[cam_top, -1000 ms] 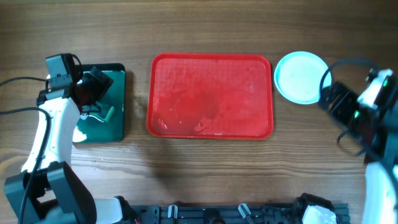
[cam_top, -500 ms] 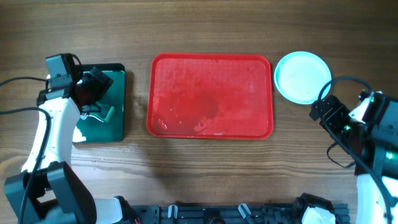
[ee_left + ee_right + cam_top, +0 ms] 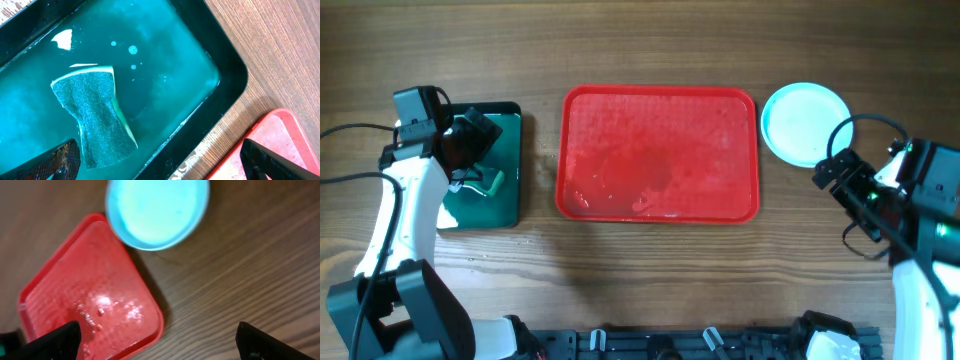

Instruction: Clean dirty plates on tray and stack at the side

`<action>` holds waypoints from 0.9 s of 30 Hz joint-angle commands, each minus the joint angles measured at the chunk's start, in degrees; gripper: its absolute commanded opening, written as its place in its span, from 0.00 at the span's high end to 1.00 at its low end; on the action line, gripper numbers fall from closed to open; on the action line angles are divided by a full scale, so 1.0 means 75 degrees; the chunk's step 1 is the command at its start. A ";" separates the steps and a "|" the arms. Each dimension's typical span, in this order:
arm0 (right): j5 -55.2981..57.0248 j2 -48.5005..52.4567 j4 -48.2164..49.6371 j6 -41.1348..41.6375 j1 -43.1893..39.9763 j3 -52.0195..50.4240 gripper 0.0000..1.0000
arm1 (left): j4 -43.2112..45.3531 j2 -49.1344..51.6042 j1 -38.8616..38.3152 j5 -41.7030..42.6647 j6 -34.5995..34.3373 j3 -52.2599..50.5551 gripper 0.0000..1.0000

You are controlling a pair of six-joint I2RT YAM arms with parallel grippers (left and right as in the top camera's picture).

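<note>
The plates [image 3: 805, 123] sit stacked on the surface [image 3: 650, 280] right of the tray [image 3: 658, 150], just beyond the spread, empty right hand [image 3: 838, 176], which is far nearer them than the spread left hand [image 3: 470, 142].

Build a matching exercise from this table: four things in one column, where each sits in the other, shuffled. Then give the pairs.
Things:
1. red tray
2. plate
3. sponge
4. green tray

Places:
a. lying inside the green tray
b. on the bare wood, just right of the red tray
c. in the middle of the table, with no plate on it
d. at the left end of the table, holding water

Pairs: 1-c, 2-b, 3-a, 4-d
</note>
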 commanded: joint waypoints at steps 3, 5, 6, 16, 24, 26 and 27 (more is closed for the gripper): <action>0.0455 -0.1609 -0.0050 0.0017 0.1067 -0.0015 0.00 | 0.0006 -0.0041 0.0064 0.0087 0.0006 -0.0020 0.00; 0.1116 -0.2110 -0.0079 0.0003 0.1606 -0.0015 0.00 | 0.0006 -0.0041 0.0064 0.0087 0.0006 -0.0020 0.00; 0.1373 -0.2311 -0.0096 0.0015 0.1851 -0.0015 0.00 | 0.0006 -0.0041 0.0064 0.0087 0.0006 -0.0020 0.00; 0.1684 -0.3541 0.1556 -0.0006 0.2538 -0.1577 0.00 | 0.0006 -0.0041 0.0064 0.0090 0.0006 -0.0020 0.00; -0.0863 -0.5965 0.6435 -0.1256 0.2538 -0.5601 0.00 | 0.0006 -0.0041 0.0064 0.0087 0.0006 -0.0020 0.00; -0.0860 -0.6394 0.6983 -0.1174 0.2538 -0.6169 0.00 | 0.0006 -0.0041 0.0064 0.0087 0.0006 -0.0020 0.00; -0.0860 -0.6749 0.7446 -0.1177 0.2538 -0.6645 0.00 | 0.0006 -0.0041 0.0064 0.0087 0.0006 -0.0020 0.00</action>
